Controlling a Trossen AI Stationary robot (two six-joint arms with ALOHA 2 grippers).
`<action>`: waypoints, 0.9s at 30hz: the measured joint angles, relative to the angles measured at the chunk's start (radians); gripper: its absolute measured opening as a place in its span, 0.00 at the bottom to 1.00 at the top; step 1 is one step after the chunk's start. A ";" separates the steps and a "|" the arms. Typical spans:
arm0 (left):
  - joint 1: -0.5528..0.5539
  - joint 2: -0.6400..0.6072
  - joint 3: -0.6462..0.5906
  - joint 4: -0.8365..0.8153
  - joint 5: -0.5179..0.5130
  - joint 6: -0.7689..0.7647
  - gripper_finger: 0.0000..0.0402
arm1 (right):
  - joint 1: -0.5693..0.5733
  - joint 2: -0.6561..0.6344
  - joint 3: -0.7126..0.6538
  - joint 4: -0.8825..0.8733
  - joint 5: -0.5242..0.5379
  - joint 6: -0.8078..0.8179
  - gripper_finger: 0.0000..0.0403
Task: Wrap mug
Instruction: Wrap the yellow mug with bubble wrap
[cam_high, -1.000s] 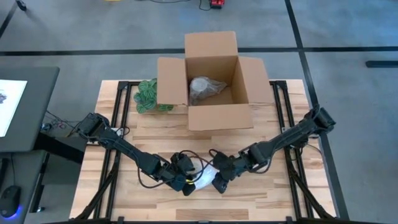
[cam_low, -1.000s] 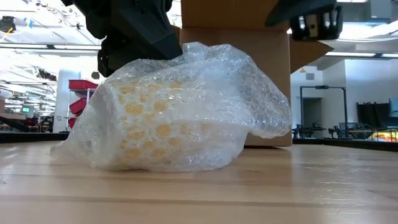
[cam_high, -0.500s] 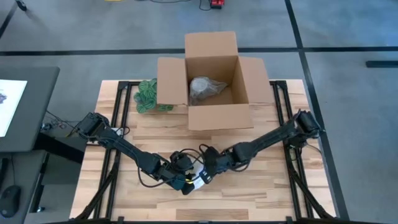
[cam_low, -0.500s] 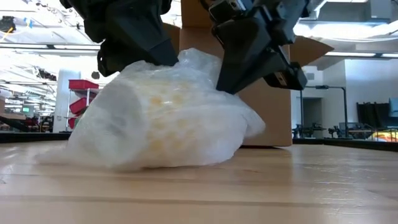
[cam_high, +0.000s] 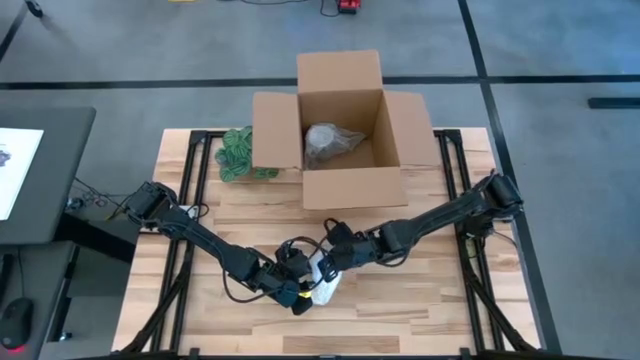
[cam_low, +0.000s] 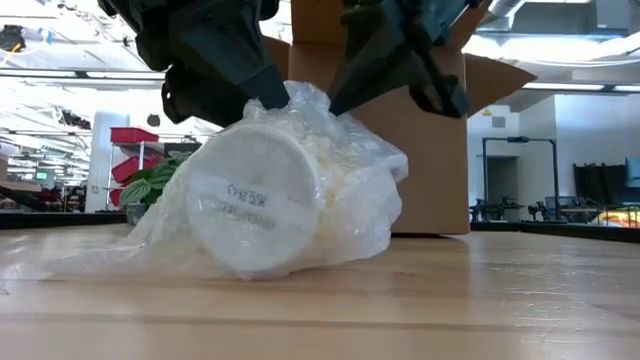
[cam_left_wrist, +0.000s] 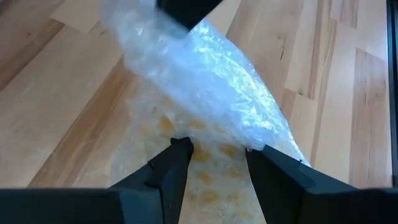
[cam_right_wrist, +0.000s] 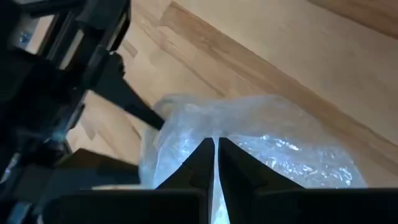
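Since a second ago the right gripper has come in from the right and closed on the wrap, and the mug has rolled so that its white base now faces the low camera, where before only bubbled film showed. In the right wrist view that gripper's jaws are pinched almost shut on a fold of the bubble wrap, lifting it up over the mug. The left gripper has its jaws spread apart, straddling the bundle and pressing down on its yellow-patterned side, holding it steady rather than clamping it.

The mug lies on its side on the wooden table, near the front edge, between the two grippers, with loose film trailing onto the boards around it. Behind it stands an open cardboard box that already holds another wrapped bundle, with a green plant just beside it.

The step in hand looks like folding the sheet over; the bare base suggests that end remains uncovered. Next, the pinched flap probably needs drawing across the base and tucking under while the left gripper keeps the mug from rolling.
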 joint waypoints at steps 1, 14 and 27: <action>0.000 0.000 0.000 0.001 -0.001 0.002 0.36 | -0.004 0.003 0.000 0.005 -0.001 -0.010 0.03; 0.016 -0.100 0.041 -0.179 0.019 0.003 0.36 | -0.023 0.110 0.001 0.022 -0.132 0.012 0.03; -0.161 -0.183 0.113 -0.257 0.119 -0.516 0.36 | -0.029 0.113 -0.002 -0.034 -0.210 -0.029 0.03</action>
